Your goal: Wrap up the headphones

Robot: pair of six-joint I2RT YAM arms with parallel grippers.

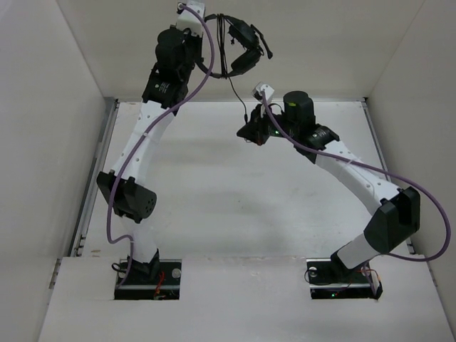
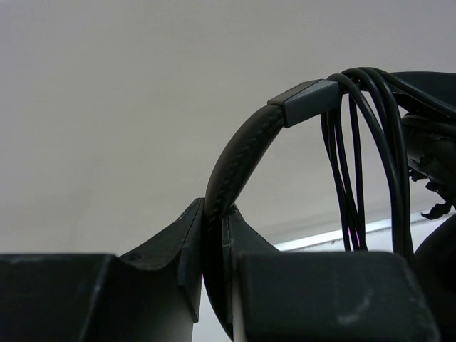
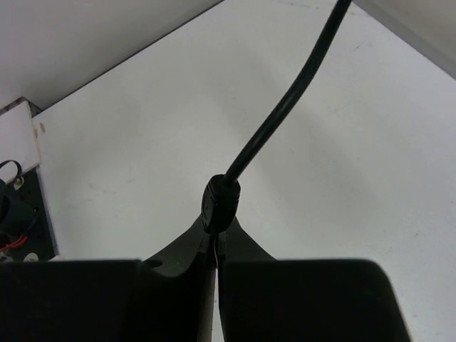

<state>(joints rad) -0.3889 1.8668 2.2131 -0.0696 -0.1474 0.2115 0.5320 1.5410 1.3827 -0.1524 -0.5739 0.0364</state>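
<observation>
The black headphones (image 1: 241,44) hang in the air at the far back, above the table. My left gripper (image 1: 201,58) is raised and shut on their padded headband (image 2: 242,153), which stands pinched between the jaws (image 2: 214,221). Several loops of the thin black cable (image 2: 356,164) are wound over the headband beside the slider. A free length of cable (image 1: 239,96) runs down to my right gripper (image 1: 252,132). That gripper (image 3: 217,231) is shut on the cable's thick black collar (image 3: 219,201), well above the table, and the cable (image 3: 285,117) rises away from it.
The white table (image 1: 214,192) is boxed in by white walls at the back and both sides. A metal rail (image 1: 96,185) runs along its left edge. Purple arm cables (image 1: 420,206) loop beside both arms. Wiring (image 3: 14,214) shows at the left of the right wrist view.
</observation>
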